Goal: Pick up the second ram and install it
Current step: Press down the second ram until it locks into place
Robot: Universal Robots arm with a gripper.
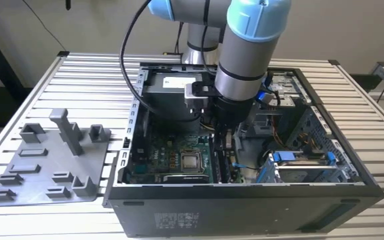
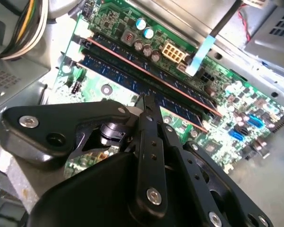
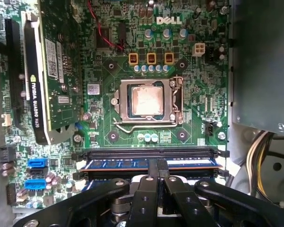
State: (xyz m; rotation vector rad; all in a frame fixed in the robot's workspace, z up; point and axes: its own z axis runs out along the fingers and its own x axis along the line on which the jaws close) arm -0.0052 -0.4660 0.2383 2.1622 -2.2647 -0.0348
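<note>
A slatted metal table point(image 1: 58, 75) stands before a pale wall; at the exterior view's left lies one grey fixture plate point(image 1: 38, 175) with several upright blocks; to its right sits one open computer case point(image 1: 245, 210), with a printed label on its near wall too small to make out; one arm point(image 1: 245, 60) with pale blue joints reaches down from the far side into the case, above the motherboard point(image 1: 172, 160). In the first wrist view the board carries one upright graphics card point(image 3: 57, 71) with white stickers, two blue ports point(image 3: 37, 163), one metal processor socket point(image 3: 146, 101) and three orange-framed connectors point(image 3: 151, 58); white lettering is printed on the board near them. The second ram point(image 3: 113, 164), dark blue, stands in the slots beside an empty black slot point(image 3: 146, 152); the second wrist view shows it too point(image 2: 113, 75). The gripper point(image 3: 157, 165) has its fingers pressed together, their tips point(image 2: 146, 101) down on the stick's upper edge near its middle.
</note>
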